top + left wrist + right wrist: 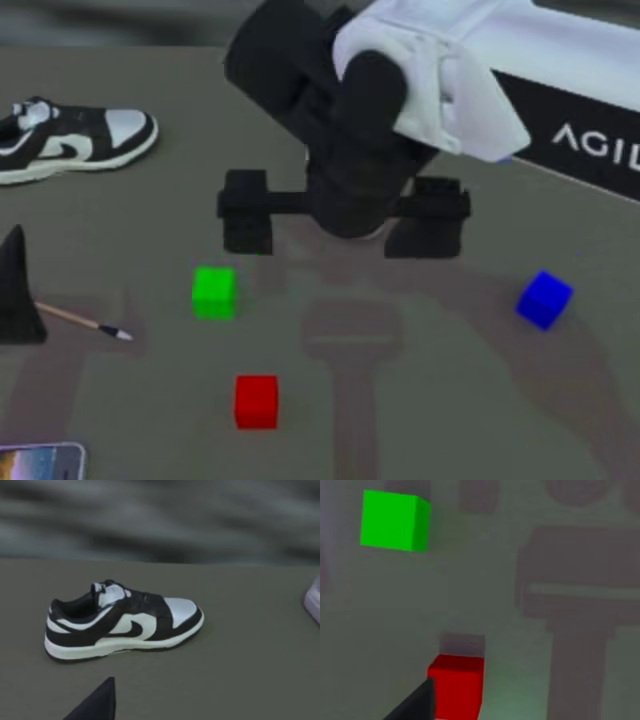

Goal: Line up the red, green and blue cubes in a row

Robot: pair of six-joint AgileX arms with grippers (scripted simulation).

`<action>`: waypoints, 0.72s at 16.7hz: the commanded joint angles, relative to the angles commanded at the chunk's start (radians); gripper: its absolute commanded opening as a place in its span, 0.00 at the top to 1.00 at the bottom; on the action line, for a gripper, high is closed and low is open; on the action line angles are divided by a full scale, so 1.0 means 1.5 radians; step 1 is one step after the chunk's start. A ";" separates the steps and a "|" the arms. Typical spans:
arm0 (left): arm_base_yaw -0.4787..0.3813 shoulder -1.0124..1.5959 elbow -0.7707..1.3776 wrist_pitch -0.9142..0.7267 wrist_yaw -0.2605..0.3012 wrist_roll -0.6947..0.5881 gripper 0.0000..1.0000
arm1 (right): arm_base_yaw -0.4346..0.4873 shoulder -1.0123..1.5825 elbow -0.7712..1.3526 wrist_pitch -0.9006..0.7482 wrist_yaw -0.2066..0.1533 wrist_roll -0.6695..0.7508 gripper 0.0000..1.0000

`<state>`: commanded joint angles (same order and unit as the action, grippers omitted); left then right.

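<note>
While your right gripper hung spread and empty over mid-table, no row existed: green cube left of centre, red cube nearer the front, blue cube well apart at right. Left gripper's jaws: cannot tell.

On the dull olive-grey tabletop I see a bright green solid cube, a bright red solid cube and a deep blue solid cube, plus a black-and-white low sneaker with white sole.
</note>
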<state>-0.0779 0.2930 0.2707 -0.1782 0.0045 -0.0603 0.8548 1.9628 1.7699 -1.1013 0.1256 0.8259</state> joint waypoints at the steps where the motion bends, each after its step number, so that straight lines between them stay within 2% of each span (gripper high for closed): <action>1: -0.011 0.052 0.042 -0.028 0.000 -0.009 0.00 | -0.024 -0.061 -0.047 0.028 0.009 -0.026 0.00; 6: -0.071 0.367 0.263 -0.186 -0.002 -0.058 0.00 | -0.171 -0.423 -0.348 0.191 0.035 -0.176 0.00; 9: -0.110 0.576 0.398 -0.288 -0.002 -0.089 0.00 | -0.269 -0.656 -0.560 0.299 0.033 -0.273 0.00; 12: -0.147 0.773 0.530 -0.387 -0.001 -0.119 0.00 | -0.361 -0.867 -0.762 0.408 0.019 -0.362 0.00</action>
<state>-0.2989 1.4524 1.0656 -0.7584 0.0023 -0.2395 0.3138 0.6627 0.6272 -0.4890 0.1549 0.2824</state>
